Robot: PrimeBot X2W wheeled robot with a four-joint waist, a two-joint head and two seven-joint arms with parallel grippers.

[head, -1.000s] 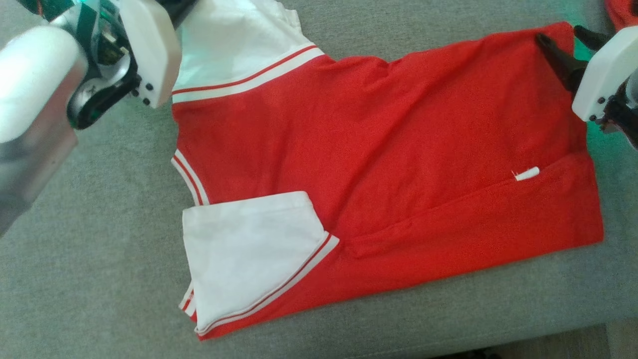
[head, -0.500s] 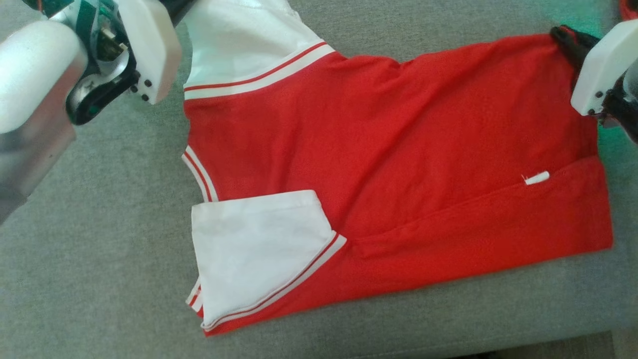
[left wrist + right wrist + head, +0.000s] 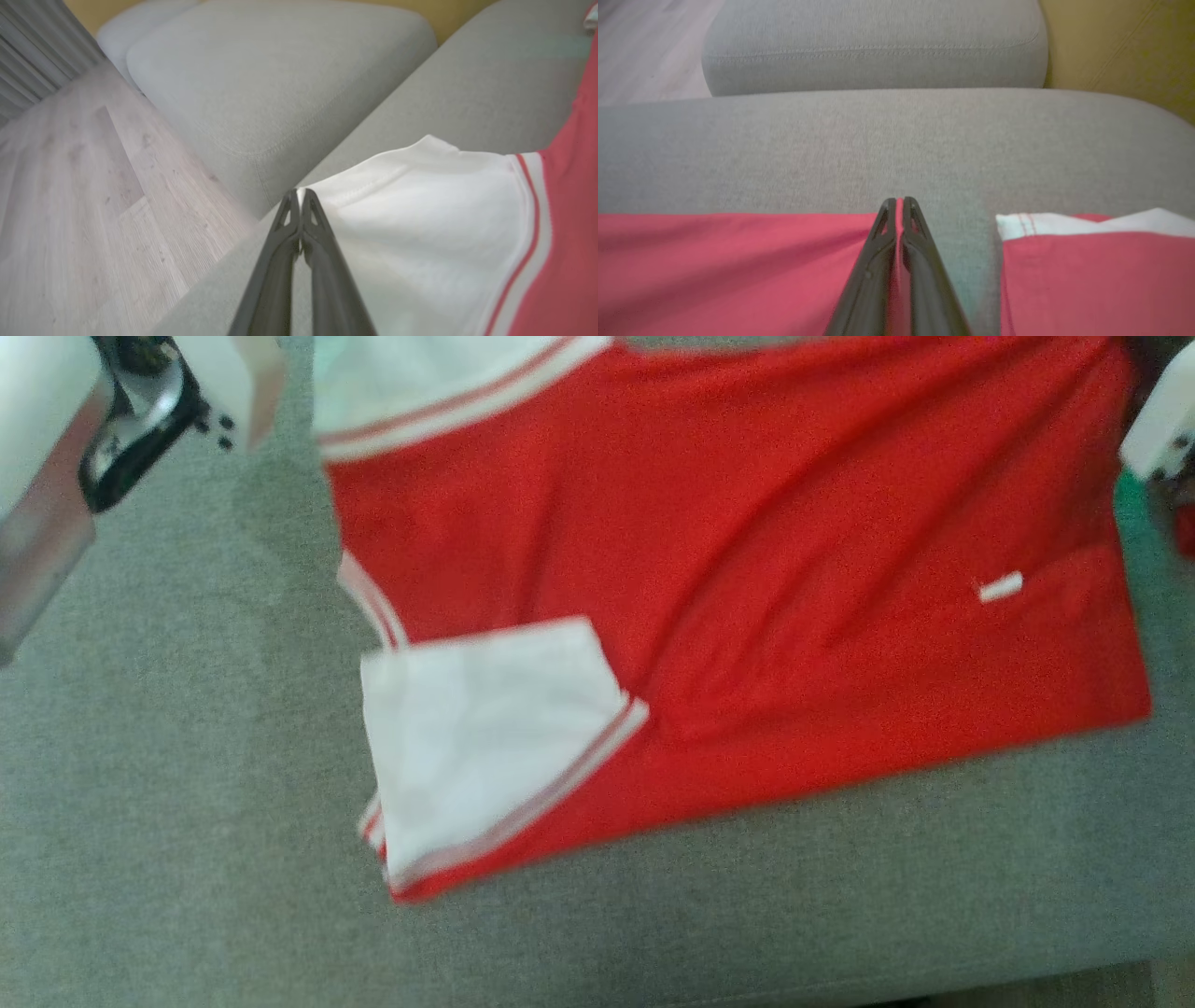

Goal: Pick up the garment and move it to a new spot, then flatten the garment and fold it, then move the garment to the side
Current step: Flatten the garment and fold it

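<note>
Head view: the shirt [image 3: 728, 551] lies spread on the sofa [image 3: 187, 821]. Left wrist view: my left gripper [image 3: 299, 198] pinches the sleeve [image 3: 420, 219] tip, and so thin a bite could slip. Right wrist view: my right gripper [image 3: 899, 205] clamps the hem [image 3: 738, 242], and uneven pulling would skew things.

Two garments, red garment [image 3: 747, 569] and second garment [image 3: 1092, 280], two claws, left claw [image 3: 300, 193] and right claw [image 3: 899, 201], one sofa [image 3: 187, 803]

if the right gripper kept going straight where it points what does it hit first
Likely the grey sofa cushion just beyond the red garment edge that the right gripper is shut on; depth is unclear.
</note>
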